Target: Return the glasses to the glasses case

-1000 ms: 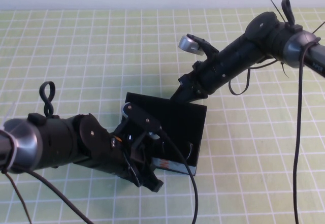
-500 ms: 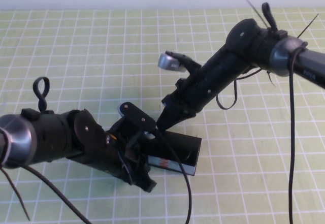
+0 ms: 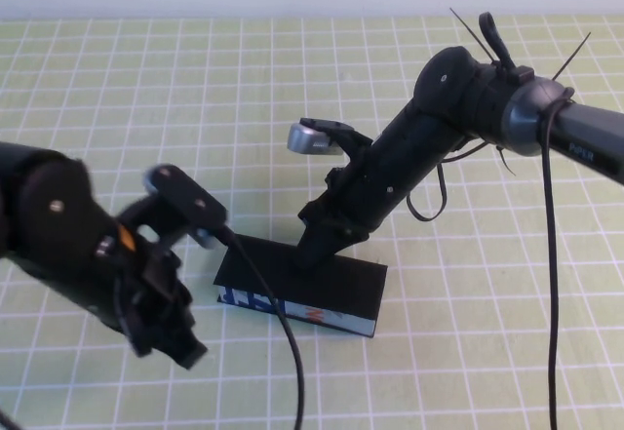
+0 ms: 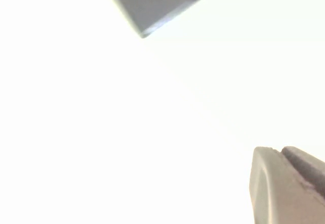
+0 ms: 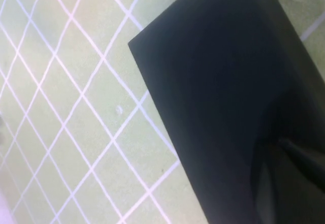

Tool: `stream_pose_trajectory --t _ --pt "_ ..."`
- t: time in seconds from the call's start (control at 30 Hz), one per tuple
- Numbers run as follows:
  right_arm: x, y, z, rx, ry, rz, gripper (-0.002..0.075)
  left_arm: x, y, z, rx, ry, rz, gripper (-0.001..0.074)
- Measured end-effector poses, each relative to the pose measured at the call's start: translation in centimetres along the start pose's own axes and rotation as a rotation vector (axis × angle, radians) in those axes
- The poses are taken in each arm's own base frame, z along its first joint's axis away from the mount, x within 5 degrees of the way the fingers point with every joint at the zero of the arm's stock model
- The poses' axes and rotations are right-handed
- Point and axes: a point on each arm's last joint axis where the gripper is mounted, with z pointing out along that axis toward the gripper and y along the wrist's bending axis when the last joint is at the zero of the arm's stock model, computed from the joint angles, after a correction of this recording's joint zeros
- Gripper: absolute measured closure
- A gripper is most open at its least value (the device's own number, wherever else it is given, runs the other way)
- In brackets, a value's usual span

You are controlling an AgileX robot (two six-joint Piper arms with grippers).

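The glasses case (image 3: 310, 279) lies on the green grid mat with its black lid down flat. Its light blue printed side (image 3: 297, 311) faces the front. The glasses are hidden from every view. My right gripper (image 3: 312, 253) is shut and empty, and its tip rests on the rear part of the lid. The right wrist view shows the black lid (image 5: 223, 97) close up. My left gripper (image 3: 183, 350) hangs above the mat, left of the case and apart from it. The left wrist view is washed out white, with only a corner of the case (image 4: 152, 0) showing.
The green grid mat (image 3: 175, 108) runs all round the case. A black cable (image 3: 283, 352) hangs from the left arm and crosses in front of the case's left end. A pale wall borders the far edge.
The case lid has gone from raised to flat shut under my right gripper. My left arm has pulled back left, away from the case.
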Motion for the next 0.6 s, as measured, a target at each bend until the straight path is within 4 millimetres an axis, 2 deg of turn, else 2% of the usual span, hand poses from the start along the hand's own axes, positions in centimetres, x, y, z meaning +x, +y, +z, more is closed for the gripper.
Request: stream_pose_trajectory --t 0.13,0.3,0.43,0.6 --pt "0.0 0.1 -0.2 0.007 0.0 0.002 0.0743 1.0 0.2 -3.3 -0.046 -0.073 -0.067 0.0738" --pt "0.3 0.8 -2.0 0.101 0.014 -0.063 0.0743 3.2 -1.3 -7.6 -0.081 -0.213 -0.106 0.0738" --pt "0.5 3.2 -5.7 0.21 -0.016 -0.133 0.0743 5.9 -3.0 -9.7 -0.093 -0.337 -0.131 0.0738" --pt "1.7 7.9 -12.1 0.353 -0.122 -0.167 0.0743 10.5 -5.2 -11.4 -0.138 -0.533 -0.146 0.0738"
